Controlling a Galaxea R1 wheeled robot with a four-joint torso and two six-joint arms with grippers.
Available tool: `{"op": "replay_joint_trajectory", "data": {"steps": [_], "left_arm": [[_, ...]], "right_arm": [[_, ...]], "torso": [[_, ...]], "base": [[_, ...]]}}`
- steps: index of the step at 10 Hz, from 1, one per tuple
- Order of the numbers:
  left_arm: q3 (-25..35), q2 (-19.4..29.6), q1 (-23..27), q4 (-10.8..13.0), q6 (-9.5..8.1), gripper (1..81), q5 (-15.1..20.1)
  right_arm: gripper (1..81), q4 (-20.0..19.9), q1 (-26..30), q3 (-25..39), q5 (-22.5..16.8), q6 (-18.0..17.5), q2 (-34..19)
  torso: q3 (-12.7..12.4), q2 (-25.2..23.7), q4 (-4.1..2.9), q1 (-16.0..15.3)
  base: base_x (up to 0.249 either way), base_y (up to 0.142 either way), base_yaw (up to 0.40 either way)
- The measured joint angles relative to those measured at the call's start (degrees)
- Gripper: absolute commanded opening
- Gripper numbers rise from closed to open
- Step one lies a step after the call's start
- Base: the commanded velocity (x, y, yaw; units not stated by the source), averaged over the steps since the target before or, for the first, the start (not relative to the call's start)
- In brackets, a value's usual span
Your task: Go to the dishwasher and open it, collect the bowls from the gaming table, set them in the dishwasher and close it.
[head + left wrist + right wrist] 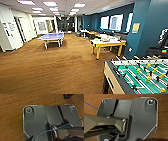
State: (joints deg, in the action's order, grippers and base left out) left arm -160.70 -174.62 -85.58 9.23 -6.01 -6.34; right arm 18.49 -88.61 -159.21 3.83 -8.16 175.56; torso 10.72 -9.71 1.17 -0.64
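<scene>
Across the brown carpet stands the yellow-legged gaming table, a football table nearer. Whether either pincer is spread or pressed together, I cannot tell.

Brown carpet under robot's dark plate, round fittings at corners. Thin blue cable crosses plate and jointed bar (curving toward picture edge). Dark object on carpet, partly cut off, unidentifiable.

You have brown carpet carrying the yellow-legged gaming table, cluttered on top, with the foosball table near you.
</scene>
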Motion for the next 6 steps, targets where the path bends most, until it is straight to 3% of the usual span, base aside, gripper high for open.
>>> {"op": "replay_joint_trajectory", "data": {"steps": [5, 6], "left_arm": [[0.00, -0.11, -0.96, 0.00, 0.00, 81.1, 0.39], [0.02, -0.13, -0.85, 0.00, 0.00, 81.1, 0.30]], "right_arm": [[81.1, 0.05, -0.85, 0.00, -0.37, 0.00, 0.02], [81.1, 0.07, -0.77, 0.04, -0.39, 0.00, 0.02]], "torso": [[-0.02, -0.02, 0.00, 0.09], [-0.02, -0.02, 0.00, 0.09]], "base": [[0.138, 0.064, 0.000], [0.144, 0.000, 0.000]]}}
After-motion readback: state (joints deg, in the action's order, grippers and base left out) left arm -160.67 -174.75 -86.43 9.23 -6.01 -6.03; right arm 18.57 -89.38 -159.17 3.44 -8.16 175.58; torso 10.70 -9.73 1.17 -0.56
